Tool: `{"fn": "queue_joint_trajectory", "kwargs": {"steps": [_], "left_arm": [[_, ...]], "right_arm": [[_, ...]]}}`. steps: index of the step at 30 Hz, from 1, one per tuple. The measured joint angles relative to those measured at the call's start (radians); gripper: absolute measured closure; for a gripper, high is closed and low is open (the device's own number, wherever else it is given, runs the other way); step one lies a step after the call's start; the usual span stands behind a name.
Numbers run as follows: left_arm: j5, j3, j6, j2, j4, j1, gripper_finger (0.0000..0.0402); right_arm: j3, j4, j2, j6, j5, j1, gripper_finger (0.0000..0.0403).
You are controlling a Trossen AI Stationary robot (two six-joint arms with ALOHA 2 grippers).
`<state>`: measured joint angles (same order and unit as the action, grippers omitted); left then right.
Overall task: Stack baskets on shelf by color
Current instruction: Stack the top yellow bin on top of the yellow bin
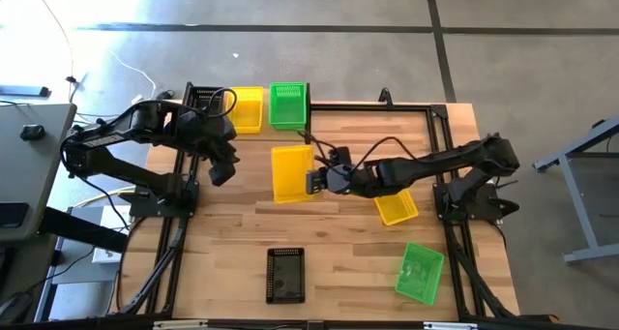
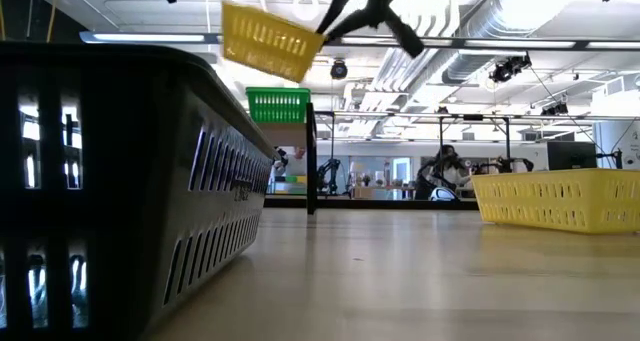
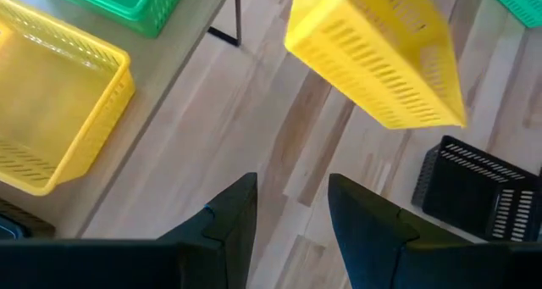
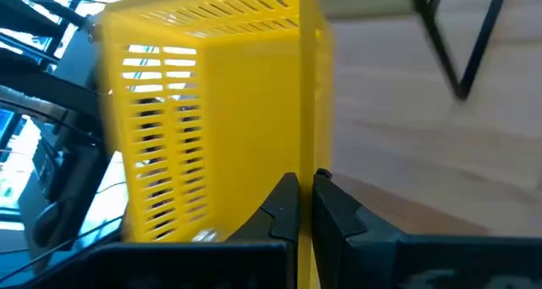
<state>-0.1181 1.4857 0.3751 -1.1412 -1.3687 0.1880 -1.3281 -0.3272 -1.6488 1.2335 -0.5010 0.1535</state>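
My right gripper [image 1: 315, 180] is clamped tight on the rim of a yellow basket [image 1: 292, 172], holding it up in the air over the middle of the table [image 1: 338, 262], tilted with one end lower. My left gripper [image 1: 221, 170] hangs beside the shelf [image 1: 259, 129] with its fingers [image 3: 229, 225] spread and nothing between them. On the shelf sit a black basket [image 1: 206, 101], a second yellow basket [image 1: 247, 108] and a green basket [image 1: 288, 105], side by side. Down on the table lie a third yellow basket [image 1: 396, 207] under my right arm, another green basket [image 1: 420, 272] near the front right corner, and another black basket [image 1: 285, 274] at the front edge
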Motion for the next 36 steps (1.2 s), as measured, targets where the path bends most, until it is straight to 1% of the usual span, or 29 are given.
{"fn": "queue_joint_trajectory", "kwargs": {"steps": [10, 17, 21, 29, 36], "left_arm": [[0.0, 0.0, -0.006, 0.0, 0.003, -0.002, 0.0266], [-0.001, 0.0, -0.019, 0.0, 0.002, -0.002, 0.0266], [-0.001, 0.0, -0.019, 0.0, 0.002, -0.002, 0.0266], [-0.001, 0.0, -0.019, 0.0, 0.001, -0.002, 0.0266], [-0.001, 0.0, -0.03, 0.0, 0.001, -0.002, 0.0266]], "right_arm": [[0.001, -0.001, -0.136, 0.143, 0.105, 0.0, 0.0403], [0.001, -0.012, -0.205, 0.21, 0.168, 0.0, 0.0403], [0.001, -0.014, -0.24, 0.24, 0.173, 0.0, 0.0403], [0.001, -0.073, -0.295, 0.289, 0.215, 0.0, 0.0403], [0.001, -0.074, -0.298, 0.291, 0.236, 0.0, 0.0403]]}}
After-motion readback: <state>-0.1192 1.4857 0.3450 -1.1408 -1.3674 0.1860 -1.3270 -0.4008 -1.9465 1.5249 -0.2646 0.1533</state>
